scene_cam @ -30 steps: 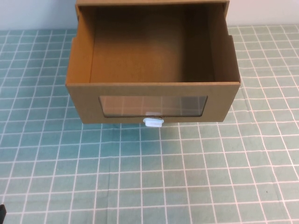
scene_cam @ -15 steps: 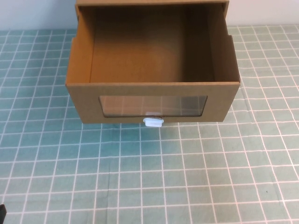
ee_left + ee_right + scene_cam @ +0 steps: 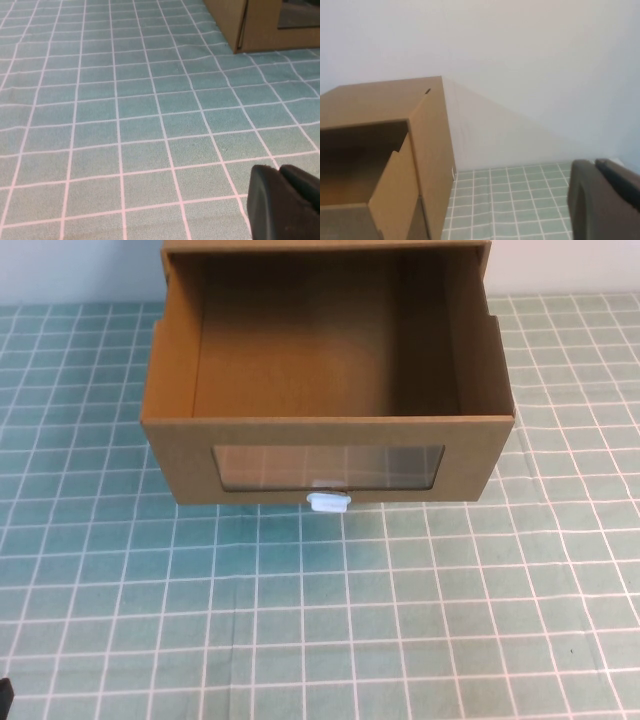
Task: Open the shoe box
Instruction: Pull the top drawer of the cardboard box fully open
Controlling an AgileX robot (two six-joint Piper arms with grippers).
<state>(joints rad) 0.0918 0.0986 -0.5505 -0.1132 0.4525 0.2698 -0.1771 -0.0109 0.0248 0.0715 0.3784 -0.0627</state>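
A teal grid-lined cloth [image 3: 300, 620] meets a white wall [image 3: 70, 270].

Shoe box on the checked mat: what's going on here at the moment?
The shoe box stands open, its drawer pulled out toward the robot with nothing visible inside. Neither arm touches it. The left gripper is shut, low over the checked mat, short of the box's front corner. The right gripper is shut, off to the box's side.

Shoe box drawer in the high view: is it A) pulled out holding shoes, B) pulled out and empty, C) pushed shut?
B: the drawer shows a bare brown inside; left end effector sits low over the mat, right end effector beside the box, both clear of it.
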